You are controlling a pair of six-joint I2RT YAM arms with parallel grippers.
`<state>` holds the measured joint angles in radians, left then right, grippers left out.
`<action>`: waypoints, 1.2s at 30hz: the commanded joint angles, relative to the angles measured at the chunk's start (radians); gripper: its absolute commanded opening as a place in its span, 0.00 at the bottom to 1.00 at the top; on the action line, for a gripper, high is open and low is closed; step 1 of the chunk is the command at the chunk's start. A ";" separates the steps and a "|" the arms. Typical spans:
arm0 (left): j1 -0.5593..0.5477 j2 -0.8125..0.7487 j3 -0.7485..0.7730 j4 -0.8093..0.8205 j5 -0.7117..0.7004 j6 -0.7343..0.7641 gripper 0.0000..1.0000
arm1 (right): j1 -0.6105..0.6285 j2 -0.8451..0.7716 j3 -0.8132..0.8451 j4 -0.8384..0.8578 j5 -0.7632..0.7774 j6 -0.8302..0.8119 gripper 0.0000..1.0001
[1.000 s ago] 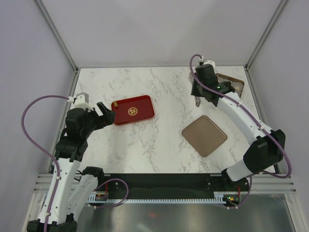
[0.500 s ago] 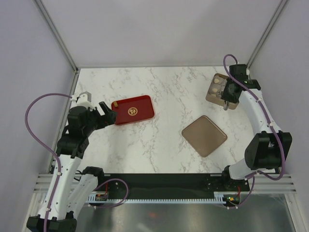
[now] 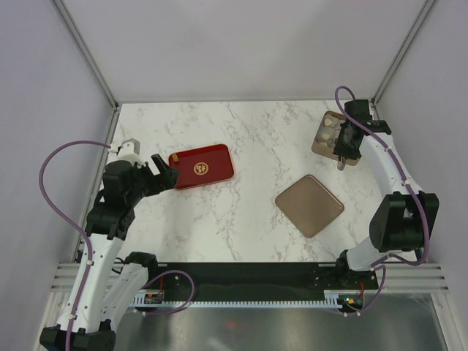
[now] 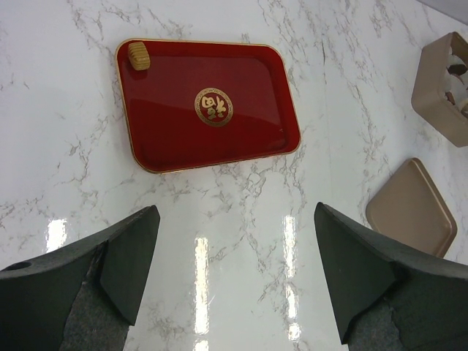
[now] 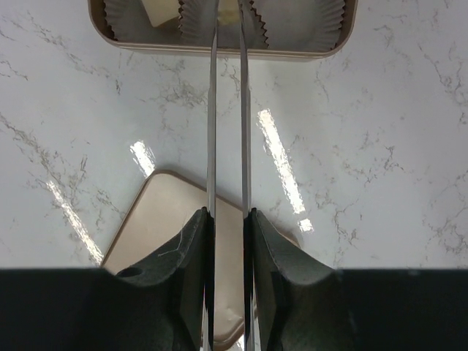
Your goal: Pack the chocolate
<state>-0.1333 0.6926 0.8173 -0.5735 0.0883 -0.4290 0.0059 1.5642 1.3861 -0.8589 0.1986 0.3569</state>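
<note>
The chocolate lies in a tan box [image 3: 354, 159] at the back right, where cream pieces [image 3: 326, 134] sit in paper cups. My right gripper [image 3: 342, 150] hangs over the box, shut on metal tweezers [image 5: 212, 117]. The blades reach from the right gripper [image 5: 228, 212] into the box [image 5: 307, 45]. A cream piece [image 5: 162, 11] rests in the left cup. A pale bit [image 5: 228, 9] shows between the blade tips; whether it is pinched is unclear. My left gripper [image 3: 164, 170] stands open and holds nothing. From the left wrist, this gripper [image 4: 235, 219] faces a red tray [image 4: 175, 131] with one tan ribbed piece [image 4: 137, 55].
The flat brown square lid [image 3: 309, 205] lies on the marble right of centre, and also shows as lid [image 4: 409, 208] and lid [image 5: 168, 219]. The red tray [image 3: 219, 172] sits left of centre. Frame posts and grey walls bound the table.
The right arm swung from left of the box to its right side and now holds the tweezers over it. The left gripper shifted only slightly and stays open.
</note>
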 commanded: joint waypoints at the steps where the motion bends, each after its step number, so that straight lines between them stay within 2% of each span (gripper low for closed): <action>1: -0.002 -0.011 0.005 0.031 0.002 0.012 0.95 | -0.027 0.019 0.017 0.004 0.004 -0.013 0.34; 24: -0.002 -0.008 0.005 0.031 -0.002 0.009 0.95 | -0.027 0.016 0.024 0.012 -0.034 0.002 0.46; 36: -0.002 -0.011 0.003 0.032 -0.015 0.010 0.95 | -0.021 0.013 0.123 -0.011 -0.068 0.004 0.44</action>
<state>-0.1333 0.6910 0.8173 -0.5735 0.0872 -0.4290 -0.0219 1.6016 1.4384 -0.8707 0.1455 0.3527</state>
